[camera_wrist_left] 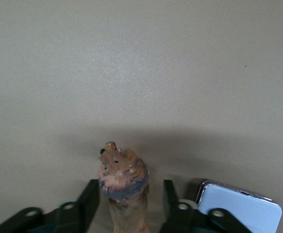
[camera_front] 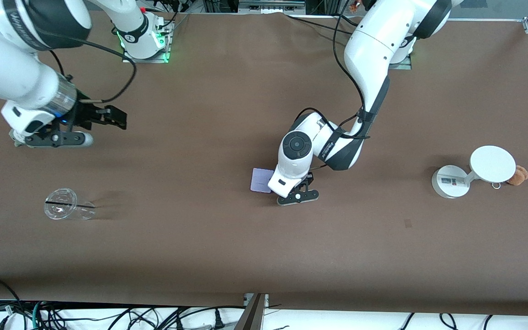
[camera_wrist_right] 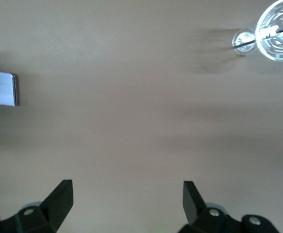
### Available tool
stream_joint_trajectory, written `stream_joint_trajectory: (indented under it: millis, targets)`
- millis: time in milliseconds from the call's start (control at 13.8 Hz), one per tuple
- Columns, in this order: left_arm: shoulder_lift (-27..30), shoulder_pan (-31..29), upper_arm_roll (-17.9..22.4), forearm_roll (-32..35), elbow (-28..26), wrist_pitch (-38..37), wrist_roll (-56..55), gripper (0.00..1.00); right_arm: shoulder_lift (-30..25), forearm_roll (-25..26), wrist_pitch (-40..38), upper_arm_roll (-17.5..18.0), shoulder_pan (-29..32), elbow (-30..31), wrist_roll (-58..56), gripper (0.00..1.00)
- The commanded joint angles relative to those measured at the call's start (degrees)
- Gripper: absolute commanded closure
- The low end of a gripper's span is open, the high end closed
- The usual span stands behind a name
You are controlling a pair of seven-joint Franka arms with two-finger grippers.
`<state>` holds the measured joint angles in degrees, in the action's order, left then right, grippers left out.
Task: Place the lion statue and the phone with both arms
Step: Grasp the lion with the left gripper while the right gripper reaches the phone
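Note:
The lion statue (camera_wrist_left: pixel 125 183), orange-brown with a darker band, stands on the table between the fingers of my left gripper (camera_wrist_left: pixel 129 189), with a gap on each side. The left gripper (camera_front: pixel 298 187) is open and low over the middle of the table; in the front view the hand hides the lion. The phone (camera_front: pixel 261 180), a flat pale lavender rectangle, lies on the table right beside that gripper, toward the right arm's end; it also shows in the left wrist view (camera_wrist_left: pixel 242 211) and the right wrist view (camera_wrist_right: pixel 1 88). My right gripper (camera_front: pixel 113 118) is open and empty in the air, its fingers (camera_wrist_right: pixel 61 196) wide apart.
A clear plastic cup (camera_front: pixel 68 209) stands upright toward the right arm's end, also in the right wrist view (camera_wrist_right: pixel 272 30). A white round-based stand (camera_front: pixel 473 171) with a brown plush bear (camera_front: pixel 519 175) beside it is toward the left arm's end.

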<state>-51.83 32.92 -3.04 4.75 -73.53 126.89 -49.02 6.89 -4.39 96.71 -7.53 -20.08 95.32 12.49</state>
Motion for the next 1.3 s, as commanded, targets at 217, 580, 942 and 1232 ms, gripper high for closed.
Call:
stream_joint_trajectory:
  millis: [217, 580, 942, 1232]
  targets:
    - [-0.55, 0.57, 0.75, 3.42, 1.37, -0.68, -0.91, 1.00, 5.49, -5.08, 6.64, -0.20, -1.89, -0.48, 3.06, 0.00]
    - [3.57, -2.85, 0.93, 2.99, 0.93, -7.52, 5.14, 1.00, 11.82, -5.72, 16.48, -0.20, -7.33, -0.57, 19.11, 0.00]
    - [11.81, -10.57, 0.58, 2.46, -6.41, -10.62, 12.69, 1.00, 16.21, -5.19, 21.66, -0.29, -13.83, -0.57, 31.16, 0.00]
    - [22.02, -18.92, 0.31, 1.14, -18.12, -10.08, 24.47, 1.00, 22.01, -4.40, 28.79, -0.46, -20.95, -1.09, 39.27, 0.00]
